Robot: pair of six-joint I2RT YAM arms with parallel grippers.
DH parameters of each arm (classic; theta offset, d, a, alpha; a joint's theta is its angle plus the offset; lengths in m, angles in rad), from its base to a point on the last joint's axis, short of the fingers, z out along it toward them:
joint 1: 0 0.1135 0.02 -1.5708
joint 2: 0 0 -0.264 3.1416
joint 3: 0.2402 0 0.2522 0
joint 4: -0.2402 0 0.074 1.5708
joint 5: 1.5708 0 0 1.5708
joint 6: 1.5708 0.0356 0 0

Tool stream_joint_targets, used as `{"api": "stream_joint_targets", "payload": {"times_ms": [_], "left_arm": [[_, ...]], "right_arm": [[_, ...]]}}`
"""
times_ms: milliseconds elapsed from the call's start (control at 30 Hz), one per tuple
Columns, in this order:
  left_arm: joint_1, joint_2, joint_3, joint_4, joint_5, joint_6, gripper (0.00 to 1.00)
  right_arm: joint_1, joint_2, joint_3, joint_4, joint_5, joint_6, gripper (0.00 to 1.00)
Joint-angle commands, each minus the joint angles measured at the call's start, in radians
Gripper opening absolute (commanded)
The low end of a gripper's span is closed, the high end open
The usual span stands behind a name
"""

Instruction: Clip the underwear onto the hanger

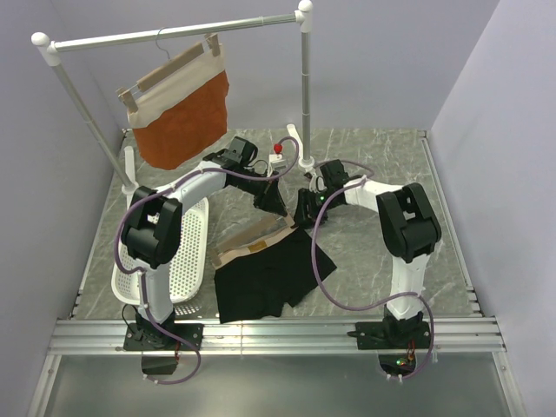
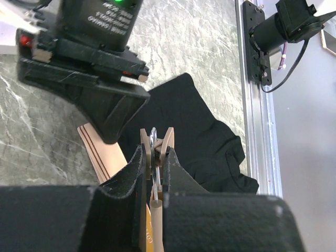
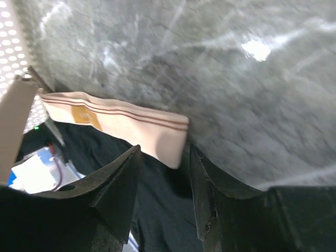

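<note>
**Clip squeezed, waistband not fed in yet**

So from where I'm standing, this looks like the fiddly bit: get the fabric into the clip mouth before letting go.

How I'd want it done: keep the squeeze on the clip [image 2: 167,137] steady so the mouth is spread, bring the corner of the waistband [image 3: 115,118] up and push it well between the wooden halves, not just the edge. Only then ease off the squeeze. Soft fabric like this will sag or slip out if only a sliver gets caught, and the hanger [image 2: 155,212] could twist if the two arms pull against each other.

The left end effector [image 2: 156,157] is pinched down narrow on that clip, fingers on both wooden halves with the metal spring showing between them. The right end effector [image 3: 165,152] is spread fairly wide and holds nothing I can make out. The end of the tan waistband sits right at the gap between its fingers; whether it touches the fabric, I can't tell.

The underwear [image 1: 265,282] lies spread on the surface [image 1: 373,165] in front of the arms, just beside the white basket [image 1: 193,261], waistband on the far side, right under both end effectors.
</note>
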Motion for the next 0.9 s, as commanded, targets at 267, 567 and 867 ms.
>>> {"api": "stream_joint_targets", "payload": {"times_ms": [267,567,867], "left_arm": [[0.011,0.019,0.039,-0.001,0.038,0.045,0.0],[0.037,0.012,0.01,0.069,0.068,-0.034,0.0],[0.06,-0.06,-0.1,0.249,0.114,-0.106,0.0]], "right_arm": [[0.006,0.057,0.022,0.075,-0.115,0.039,0.15],[-0.018,-0.239,-0.231,0.41,-0.238,-0.06,0.0],[-0.015,-0.36,-0.316,0.54,-0.265,-0.171,0.0]]}}
